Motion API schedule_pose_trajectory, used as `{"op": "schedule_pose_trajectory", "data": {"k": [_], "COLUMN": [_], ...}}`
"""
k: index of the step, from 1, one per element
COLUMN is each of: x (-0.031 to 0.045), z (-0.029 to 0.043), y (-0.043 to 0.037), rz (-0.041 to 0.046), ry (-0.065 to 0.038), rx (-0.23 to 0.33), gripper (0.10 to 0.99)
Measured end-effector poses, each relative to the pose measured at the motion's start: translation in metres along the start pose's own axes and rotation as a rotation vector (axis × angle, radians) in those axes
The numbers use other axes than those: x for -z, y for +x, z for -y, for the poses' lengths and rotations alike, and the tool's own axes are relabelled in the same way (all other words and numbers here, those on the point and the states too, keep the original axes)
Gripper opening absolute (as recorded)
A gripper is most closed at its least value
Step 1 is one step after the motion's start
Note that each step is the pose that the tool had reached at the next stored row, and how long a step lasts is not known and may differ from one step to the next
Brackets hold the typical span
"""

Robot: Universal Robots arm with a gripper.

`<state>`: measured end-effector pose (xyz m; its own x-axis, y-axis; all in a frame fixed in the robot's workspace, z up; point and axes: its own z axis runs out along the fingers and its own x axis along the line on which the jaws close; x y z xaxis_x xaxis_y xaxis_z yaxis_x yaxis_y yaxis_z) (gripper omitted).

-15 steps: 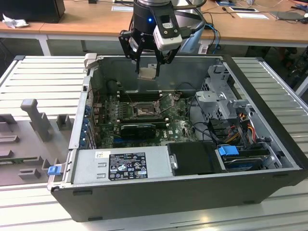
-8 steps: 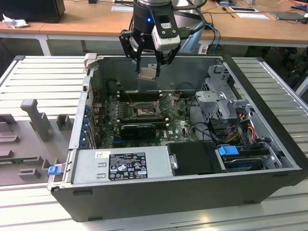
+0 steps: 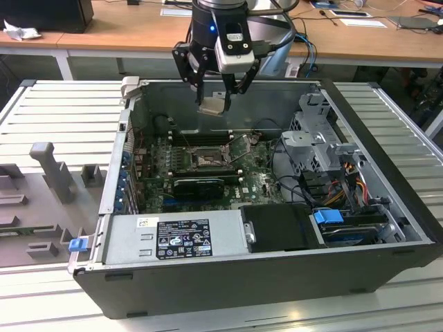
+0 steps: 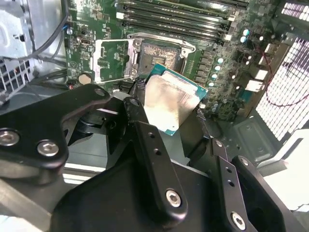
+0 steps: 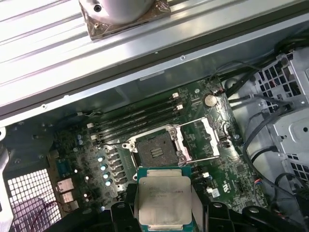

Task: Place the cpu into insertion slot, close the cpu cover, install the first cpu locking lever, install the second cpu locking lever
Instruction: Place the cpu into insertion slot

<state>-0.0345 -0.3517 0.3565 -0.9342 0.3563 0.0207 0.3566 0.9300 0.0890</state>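
Tool point(image 3: 214, 105) grips cpu point(image 5: 164, 203) by opposite edges; we judge it light, rigid, fragile. Insertion slot point(image 3: 206, 159) at 6 o'clock, exterior view.

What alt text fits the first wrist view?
The gripper holds the cpu between its jaws, over an open computer case. Beyond it on the green motherboard, the insertion slot sits empty, with the cpu cover swung open beside it.
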Motion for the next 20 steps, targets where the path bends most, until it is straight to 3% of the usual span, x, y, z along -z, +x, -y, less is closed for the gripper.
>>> {"op": "schedule_pose_trajectory", "data": {"k": [20], "x": [-0.0035], "z": [0.0003], "y": [-0.0001], "rz": [0.0399], "ry": [-0.009], "rx": [-0.446], "gripper": [0.529]}}
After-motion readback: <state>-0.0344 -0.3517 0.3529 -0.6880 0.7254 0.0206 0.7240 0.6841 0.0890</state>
